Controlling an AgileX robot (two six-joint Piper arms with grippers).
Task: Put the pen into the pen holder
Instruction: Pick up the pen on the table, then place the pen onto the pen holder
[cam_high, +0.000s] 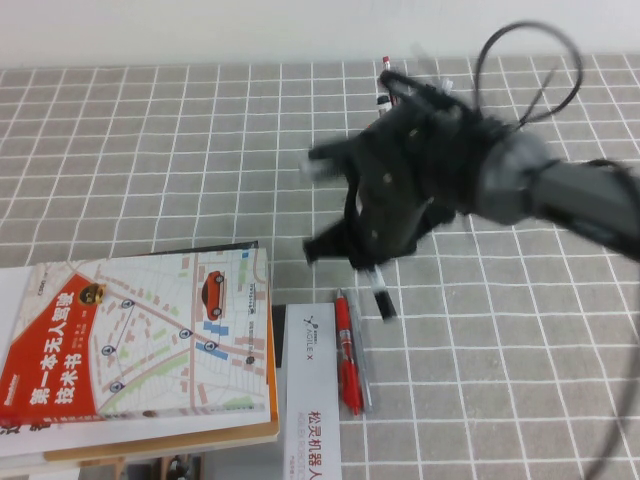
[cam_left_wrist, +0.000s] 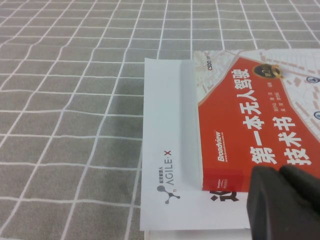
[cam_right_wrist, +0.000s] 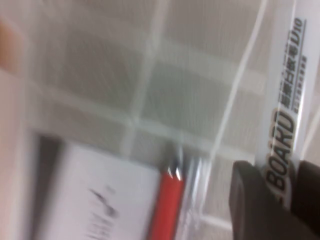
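Two loose pens (cam_high: 352, 355) beside book (cam_high: 140, 340), right gripper (cam_right_wrist: 272, 200) jaws gripping pen (cam_right_wrist: 282, 115), left gripper (cam_left_wrist: 282, 200) unclear.

A grey checked tablecloth (cam_high: 150, 170) covers the table below a pale wall (cam_high: 200, 30).

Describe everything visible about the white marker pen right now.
The pen has a white, plastic-looking barrel with grey "BOARD" lettering and a black end pointing down toward the table in the high view. It is tilted, with the right tool shut on its barrel, above the checked cloth beside the red gel pen.
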